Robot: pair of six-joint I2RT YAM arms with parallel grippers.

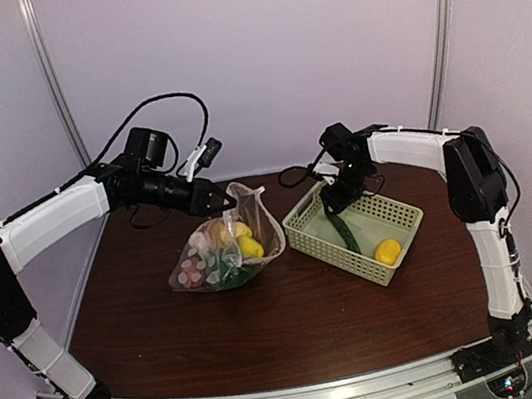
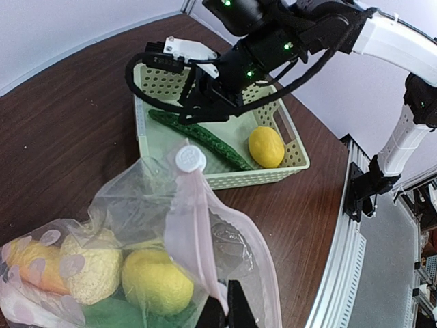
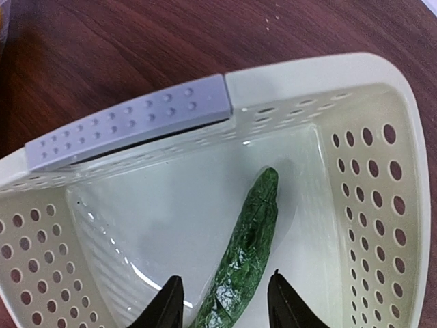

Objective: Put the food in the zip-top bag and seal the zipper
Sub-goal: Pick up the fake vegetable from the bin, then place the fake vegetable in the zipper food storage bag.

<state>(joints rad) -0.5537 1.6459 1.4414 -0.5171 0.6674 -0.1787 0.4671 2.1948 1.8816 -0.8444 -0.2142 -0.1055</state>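
The zip-top bag [image 1: 222, 255] lies at centre left of the table, with yellow lemons [image 2: 156, 280], orange pieces and green food inside. My left gripper [image 2: 229, 316] is shut on the bag's pinkish zipper [image 2: 183, 225] and holds that edge up, so the mouth gapes toward the basket. A white slider [image 2: 190, 158] sits at the strip's far end. In the pale green basket [image 1: 330, 250] lie a dark green cucumber [image 3: 251, 246] and a lemon [image 1: 388, 251]. My right gripper [image 3: 225, 309] is down inside the basket. Its jaws straddle the cucumber's near end with a gap on each side.
The basket's perforated walls [image 3: 382, 205] close in round my right gripper, and a grey studded block [image 3: 130, 130] sits on its far rim. Dark wooden tabletop [image 1: 296, 321] shows in front of the bag and basket. White enclosure walls stand behind and at the sides.
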